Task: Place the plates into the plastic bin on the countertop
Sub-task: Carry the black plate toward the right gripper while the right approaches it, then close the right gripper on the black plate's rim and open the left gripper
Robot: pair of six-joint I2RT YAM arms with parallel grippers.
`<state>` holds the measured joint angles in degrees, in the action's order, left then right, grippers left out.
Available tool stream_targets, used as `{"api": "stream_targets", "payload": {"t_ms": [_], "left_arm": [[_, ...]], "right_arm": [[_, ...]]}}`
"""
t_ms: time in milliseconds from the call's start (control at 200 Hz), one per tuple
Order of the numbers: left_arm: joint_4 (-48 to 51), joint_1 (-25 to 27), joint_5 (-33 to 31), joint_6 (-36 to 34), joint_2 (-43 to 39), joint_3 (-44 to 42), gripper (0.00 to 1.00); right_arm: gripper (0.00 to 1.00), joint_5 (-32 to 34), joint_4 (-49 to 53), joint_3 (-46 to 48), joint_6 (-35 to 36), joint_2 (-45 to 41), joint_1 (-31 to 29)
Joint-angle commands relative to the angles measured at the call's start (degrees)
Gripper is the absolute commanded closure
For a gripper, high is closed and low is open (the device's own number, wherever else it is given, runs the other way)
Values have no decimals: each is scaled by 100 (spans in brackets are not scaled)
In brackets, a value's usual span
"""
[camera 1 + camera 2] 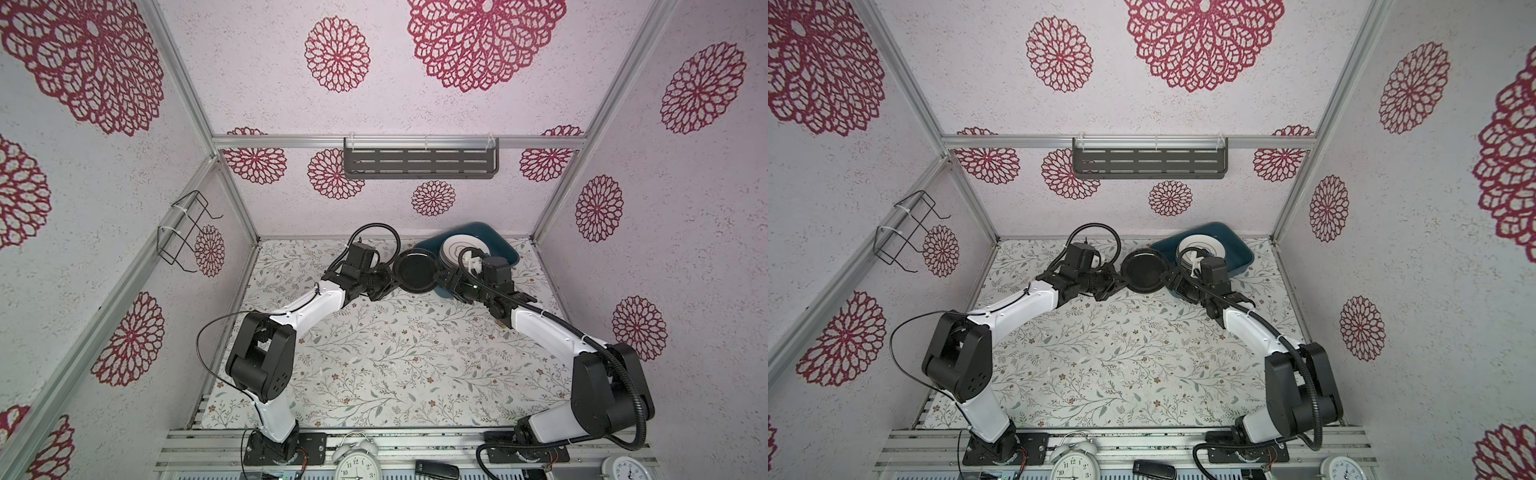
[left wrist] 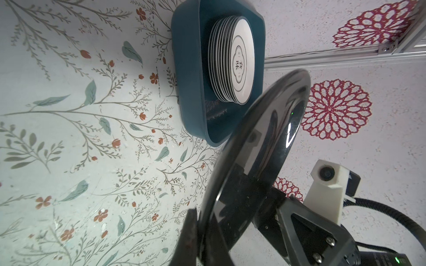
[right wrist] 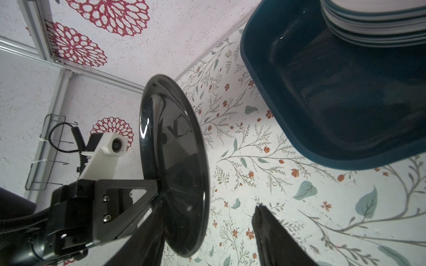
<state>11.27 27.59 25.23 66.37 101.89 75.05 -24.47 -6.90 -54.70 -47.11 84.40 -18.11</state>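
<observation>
The left jaws are clamped tight on the rim of the small black plate [image 1: 415, 271] and hold it in the air above the tabletop [image 1: 395, 353]. In both top views the plate [image 1: 1145, 272] shows nearly full-round, spanning the gap between the two arms. The left jaws bite one edge and the right jaws meet the opposite one. In the left wrist view the plate [image 2: 265, 149] rises at a slant out of the left jaws, with one finger [image 2: 191, 235] dark against its near face.

The right jaws stand partly open around the plate's edge and have no grip on it. In the right wrist view the plate [image 3: 175, 161] lies close to one finger [image 3: 143, 248]; whether they touch I cannot tell. The other finger [image 3: 269, 237] stands well apart from the plate, with leafy tabletop showing between them.

The plastic bin [image 1: 509, 253] sits on the tabletop just past the right jaws, on the side away from the left jaws; the other views show it too [image 1: 1241, 253] [image 2: 189, 69] [image 3: 345, 110]. A stack of white plates [image 1: 461, 249] lies inside it, at the end farther from both jaws. The top plate of the stack [image 2: 239, 62] bears a dark cloud outline around some characters. In the right wrist view only the stack's banded rims [image 3: 373, 23] show.
</observation>
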Motion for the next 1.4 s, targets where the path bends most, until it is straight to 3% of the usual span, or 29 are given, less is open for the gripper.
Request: {"api": "stream_targets", "payload": {"t_ms": [0, 205, 355, 440, 505, 585, 630, 971, 1396], "left_arm": [[-104, 27, 174, -114, -2, 207, 100], [84, 63, 249, -338, -55, 372, 100], [191, 85, 250, -464, -112, 422, 99], [192, 79, 215, -498, -146, 429, 90], [173, 80, 211, -544, -174, 449, 84], [209, 84, 149, -598, -202, 491, 66], [256, 87, 79, -648, -238, 515, 51], [715, -76, -519, -1398, -565, 757, 16], [274, -524, -1168, -2198, -1459, 393, 1]], "right_arm": [[46, -55, -111, -273, 18, 36, -35], [77, -150, -33, -348, -34, 241, -51], [93, -81, 37, -305, -90, 263, -70], [100, -18, 79, -281, -116, 240, -66], [100, 24, 85, -278, -131, 232, -70], [100, 55, 88, -278, -160, 222, -72], [100, 86, 74, -278, -192, 219, -75], [100, 384, 248, -630, -146, 344, -37], [100, 414, 347, -1427, -187, 992, 528]]}}
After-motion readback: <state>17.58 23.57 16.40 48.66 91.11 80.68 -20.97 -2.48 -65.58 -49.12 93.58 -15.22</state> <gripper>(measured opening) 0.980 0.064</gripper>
